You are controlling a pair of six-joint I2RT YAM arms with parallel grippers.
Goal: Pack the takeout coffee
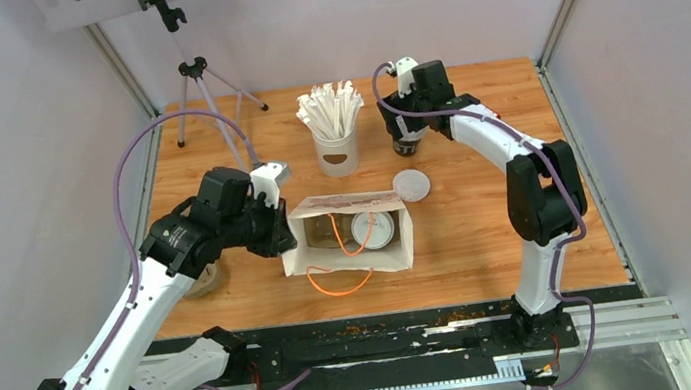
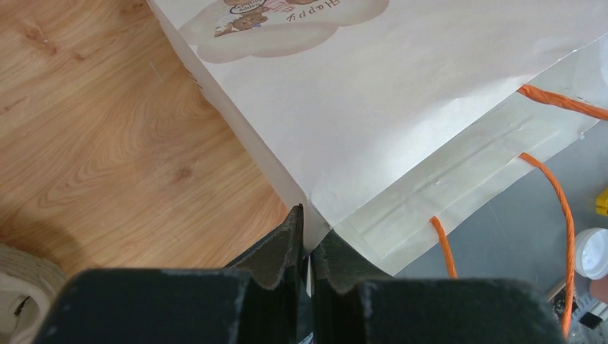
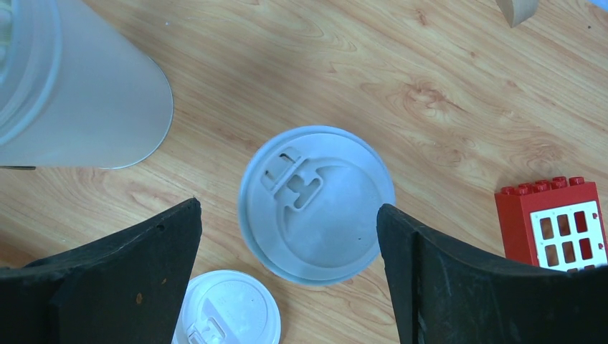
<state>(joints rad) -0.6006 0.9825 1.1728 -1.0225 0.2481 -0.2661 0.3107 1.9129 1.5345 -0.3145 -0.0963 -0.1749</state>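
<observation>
— One takeout cup sits inside the paper bag; the second cup stands behind the bag, between the right gripper's wide-apart jaws.
— Left gripper?
— Jaws clamped on the bag's left rim. I'd drop squarely and grip under the lid; the brown body's hidden, so that's probably the cup. Lift high: stick cup and loose lid crowd behind the bag, while bench right of it lies open.

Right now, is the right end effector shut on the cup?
No, the right end effector stands open, its fingers wide apart on either side of the lidded cup.
</observation>
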